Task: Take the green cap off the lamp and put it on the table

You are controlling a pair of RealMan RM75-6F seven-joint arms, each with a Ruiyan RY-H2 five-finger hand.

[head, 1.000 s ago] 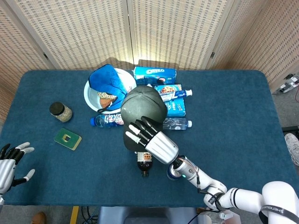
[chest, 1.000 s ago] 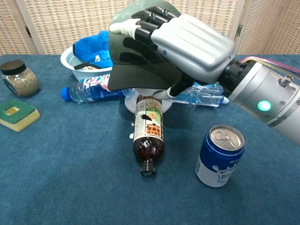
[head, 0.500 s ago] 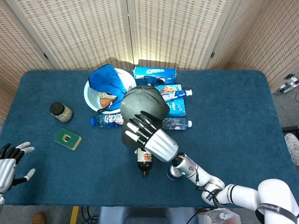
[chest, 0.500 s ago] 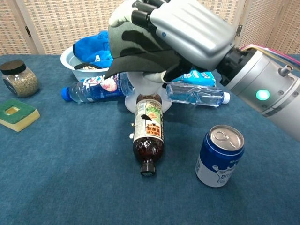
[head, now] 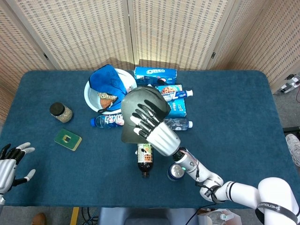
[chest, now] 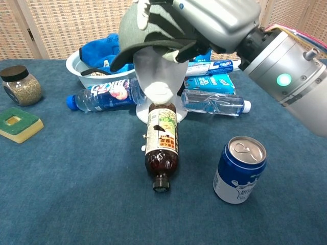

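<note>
Right hand [chest: 214, 18] holding dark green fabric cap [chest: 145, 30] above white cone-shaped lamp [chest: 158, 76], brown glass bottle [chest: 162, 145] lying just in front on the blue bench [chest: 76, 194], blue drink can [chest: 239, 168] near, left hand [head: 10, 161] wide open.

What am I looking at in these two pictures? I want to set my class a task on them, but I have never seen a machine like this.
This is a two-armed robot with human-like hands, steered remotely by a person. One picture looks down from a camera on its head, the other looks forward from its chest. The right hand grips a dark green cap and holds it up over a white lamp. The left hand waits open at the table's near edge. On the blue table lie a brown bottle, a blue bottle and a clear bottle, all on their sides. A blue can and a small jar stand upright. There are also a green sponge, cookie boxes, and a white bowl holding a blue cap.
</note>
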